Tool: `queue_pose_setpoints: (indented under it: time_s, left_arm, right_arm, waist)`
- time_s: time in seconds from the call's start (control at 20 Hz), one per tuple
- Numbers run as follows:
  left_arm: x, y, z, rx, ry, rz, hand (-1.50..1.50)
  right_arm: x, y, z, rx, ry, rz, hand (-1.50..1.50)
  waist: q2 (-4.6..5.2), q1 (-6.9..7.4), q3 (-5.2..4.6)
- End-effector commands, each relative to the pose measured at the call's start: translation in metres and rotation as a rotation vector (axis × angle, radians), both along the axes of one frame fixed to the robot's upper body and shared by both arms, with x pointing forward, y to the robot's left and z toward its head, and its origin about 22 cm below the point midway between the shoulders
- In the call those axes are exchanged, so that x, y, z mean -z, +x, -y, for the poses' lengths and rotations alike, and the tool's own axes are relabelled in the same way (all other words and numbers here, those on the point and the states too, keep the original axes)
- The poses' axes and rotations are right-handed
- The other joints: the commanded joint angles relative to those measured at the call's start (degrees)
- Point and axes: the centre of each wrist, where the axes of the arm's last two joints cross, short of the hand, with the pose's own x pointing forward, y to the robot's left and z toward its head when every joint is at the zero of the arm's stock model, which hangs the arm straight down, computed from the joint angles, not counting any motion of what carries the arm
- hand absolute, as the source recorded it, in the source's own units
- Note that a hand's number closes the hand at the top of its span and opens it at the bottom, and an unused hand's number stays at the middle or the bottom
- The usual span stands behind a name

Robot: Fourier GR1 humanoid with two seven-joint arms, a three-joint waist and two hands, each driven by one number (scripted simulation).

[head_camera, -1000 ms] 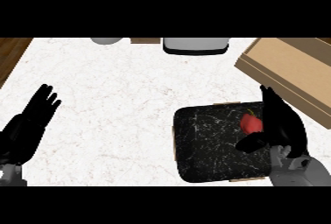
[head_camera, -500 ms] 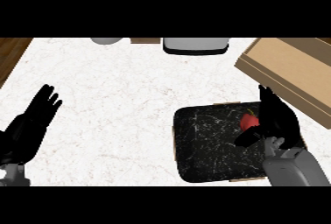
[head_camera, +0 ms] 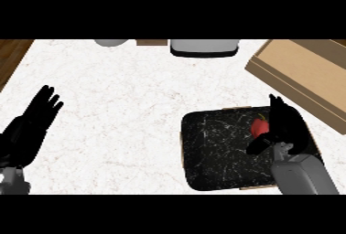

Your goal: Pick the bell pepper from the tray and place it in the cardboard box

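Observation:
A red bell pepper (head_camera: pixel 260 125) lies near the right side of the black marbled tray (head_camera: pixel 216 151). My right hand (head_camera: pixel 287 125) stands over the tray's right part, right beside the pepper and partly hiding it; its fingers are straight and its thumb (head_camera: pixel 260 144) reaches in just below the pepper. The cardboard box (head_camera: pixel 304 73) sits at the upper right, beyond the tray. At the left edge my left hand (head_camera: pixel 30 128) rests open with fingers up, far from the tray.
A grey appliance (head_camera: pixel 204 47) and a pale round bowl (head_camera: pixel 111 42) stand at the counter's far edge. Dark wood shows past the counter's left edge (head_camera: pixel 12 59). White counter lies between my left hand and the tray.
My right hand has slid a little left and down over the tray, covering more of the pepper, with the thumb coming in under it. The left hand stays put.

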Motion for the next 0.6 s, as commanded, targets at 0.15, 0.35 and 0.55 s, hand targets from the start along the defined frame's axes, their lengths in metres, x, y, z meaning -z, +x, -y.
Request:
queue_pose_setpoints:
  time_s: [0.15,0.35,0.55]
  left_arm:
    - [0.0,0.009,0.003,-0.001,0.005,0.004,0.0]
    - [0.005,-0.005,-0.005,0.016,0.004,-0.007,0.0]
    - [0.008,-0.011,0.002,-0.003,-0.012,0.024,0.0]
  right_arm:
    - [0.007,0.007,-0.004,0.03,-0.01,-0.07,-1.5]
    - [0.026,0.014,0.001,0.032,-0.02,-0.087,-1.5]
    - [0.025,-0.004,0.011,0.048,-0.01,-0.068,-1.5]
  waist:
    - [0.01,-0.04,0.0]
    - [0.0,0.11,0.01]
    - [-0.04,0.0,0.0]
